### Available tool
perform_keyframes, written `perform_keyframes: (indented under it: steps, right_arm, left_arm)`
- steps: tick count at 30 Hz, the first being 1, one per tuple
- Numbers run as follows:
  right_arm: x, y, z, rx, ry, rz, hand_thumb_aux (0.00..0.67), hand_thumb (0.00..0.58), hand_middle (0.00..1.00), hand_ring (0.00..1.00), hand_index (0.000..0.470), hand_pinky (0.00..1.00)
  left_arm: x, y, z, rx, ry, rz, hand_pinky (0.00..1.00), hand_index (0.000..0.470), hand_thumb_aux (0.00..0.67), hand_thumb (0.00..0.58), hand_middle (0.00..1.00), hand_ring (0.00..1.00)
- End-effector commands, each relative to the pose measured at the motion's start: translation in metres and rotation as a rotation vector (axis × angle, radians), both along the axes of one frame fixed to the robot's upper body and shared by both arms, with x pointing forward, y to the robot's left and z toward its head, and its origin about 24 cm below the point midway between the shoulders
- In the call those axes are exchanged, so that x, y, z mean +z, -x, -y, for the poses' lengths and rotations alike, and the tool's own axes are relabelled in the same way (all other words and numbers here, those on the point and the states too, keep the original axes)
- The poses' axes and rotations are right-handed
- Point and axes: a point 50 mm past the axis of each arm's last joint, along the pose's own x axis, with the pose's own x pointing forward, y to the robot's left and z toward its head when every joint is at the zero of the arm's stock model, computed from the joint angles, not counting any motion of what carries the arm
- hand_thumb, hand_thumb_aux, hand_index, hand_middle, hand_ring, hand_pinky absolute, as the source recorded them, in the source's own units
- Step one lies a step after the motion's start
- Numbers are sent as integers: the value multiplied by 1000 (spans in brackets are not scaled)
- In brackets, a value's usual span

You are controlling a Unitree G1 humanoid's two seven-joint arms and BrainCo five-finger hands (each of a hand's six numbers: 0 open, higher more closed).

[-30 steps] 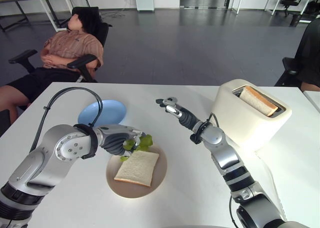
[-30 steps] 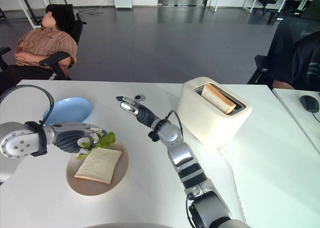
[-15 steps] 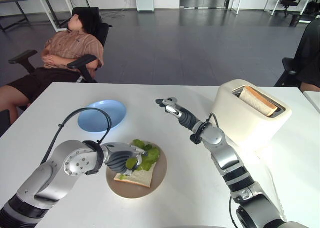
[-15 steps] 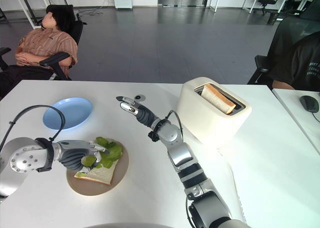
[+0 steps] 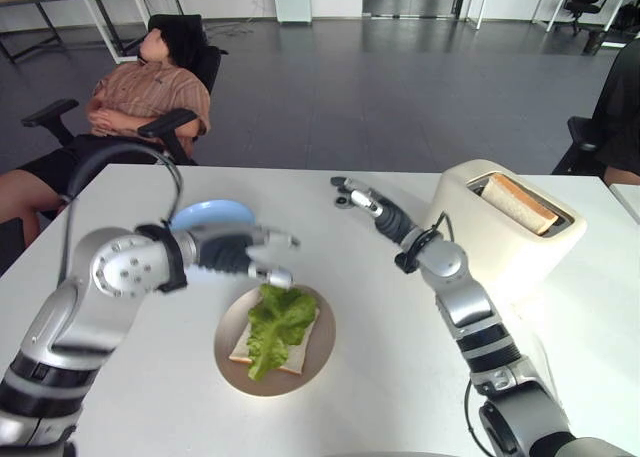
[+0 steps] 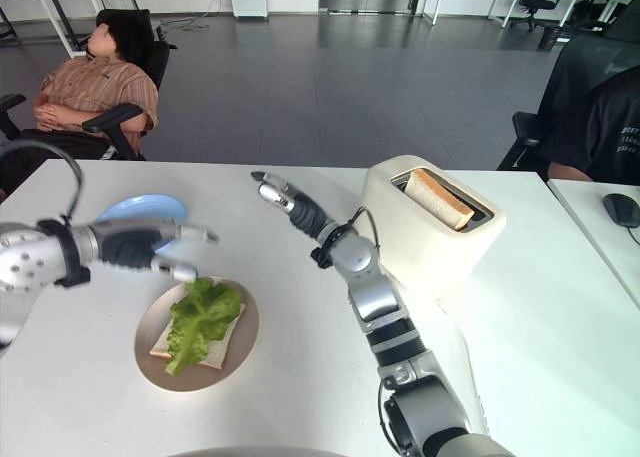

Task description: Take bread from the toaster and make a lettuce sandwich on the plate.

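Nearest, the tan plate (image 5: 275, 385) held a bread slice (image 5: 298, 354) with the lettuce (image 5: 275, 322) lying across its top. Just beyond the plate's far-left rim, the left hand (image 5: 245, 255) hovered with its fingers spread, holding nothing. Behind it lay a blue plate (image 5: 212, 215), partly hidden by that hand. The right hand (image 5: 375, 205) stretched out over the table's middle, fingers straight and empty, seemingly not touching the surface. Farther right stood the toaster (image 5: 490, 255), with a second bread slice (image 5: 520, 205) sticking up from its slot.
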Motion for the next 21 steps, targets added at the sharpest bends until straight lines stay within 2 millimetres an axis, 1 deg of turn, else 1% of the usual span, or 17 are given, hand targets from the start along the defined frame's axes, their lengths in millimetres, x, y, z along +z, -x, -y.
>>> perform_keyframes:
  steps: [1,3,5,7,10,11,13,17,20,21]
  right_arm:
    - [48,-5,39,-192,201,289,0,0,0,0,0,0]
    - [61,-3,61,-303,369,409,0,0,0,0,0,0]
    - [71,0,80,-391,519,495,0,0,0,0,0,0]
    - [78,4,96,-463,661,556,0,0,0,0,0,0]
    - [82,9,134,-613,949,575,0,0,0,0,0,0]
    - [80,12,145,-643,999,538,0,0,0,0,0,0]
    - [75,17,161,-673,1055,456,0,0,0,0,0,0]
    - [50,19,180,-638,1132,206,0,0,0,0,0,0]
    - [31,21,190,-605,1155,71,0,0,0,0,0,0]
    - [27,23,190,-586,1148,38,336,436,0,0,236,0]
  left_arm:
    - [6,-16,-7,85,323,87,0,0,0,0,0,0]
    - [2,-22,-15,136,470,102,0,0,0,0,0,0]
    - [-3,-20,-27,195,560,130,0,0,0,0,0,0]
    - [-10,-15,-34,236,575,149,0,0,0,0,0,0]
    - [-20,-9,-31,235,592,126,0,0,0,0,0,0]
    - [-23,-9,-29,228,589,117,0,0,0,0,0,0]
    - [-25,-12,-26,213,585,101,0,0,0,0,0,0]
    - [-29,-10,-26,208,570,77,0,0,0,0,0,0]
    - [-32,-11,-22,196,560,61,0,0,0,0,0,0]
    - [-32,-11,-22,192,557,59,0,0,0,0,0,0]
